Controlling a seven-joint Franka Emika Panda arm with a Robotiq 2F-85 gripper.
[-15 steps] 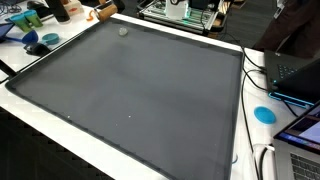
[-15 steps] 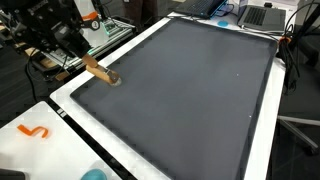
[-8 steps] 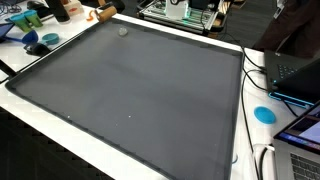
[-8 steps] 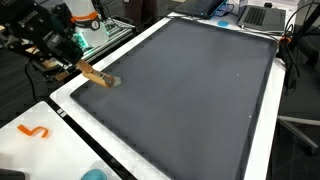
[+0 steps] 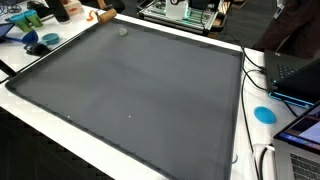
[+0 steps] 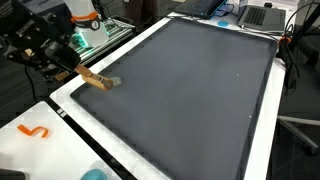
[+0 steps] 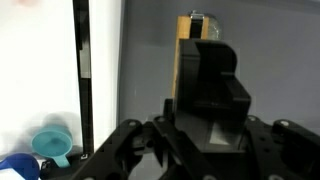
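Wooden stick (image 6: 98, 77), flatter now, between gripper (image 6: 72, 67) fingers, tip over mat (image 6: 200, 90).

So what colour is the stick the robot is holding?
The stick is light brown, like wood, with a grey tip. Clearest in an exterior view.

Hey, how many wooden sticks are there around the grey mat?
1. The wooden stick is gripped by the robot, its far end at the grey mat's edge. Others may be hidden.

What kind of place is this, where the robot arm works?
Most likely a research lab or workshop. Open laptops and loose cables sit on the white table, and an equipment rack stands behind it. The gripper holds a wooden tool at the edge of a dark mat.
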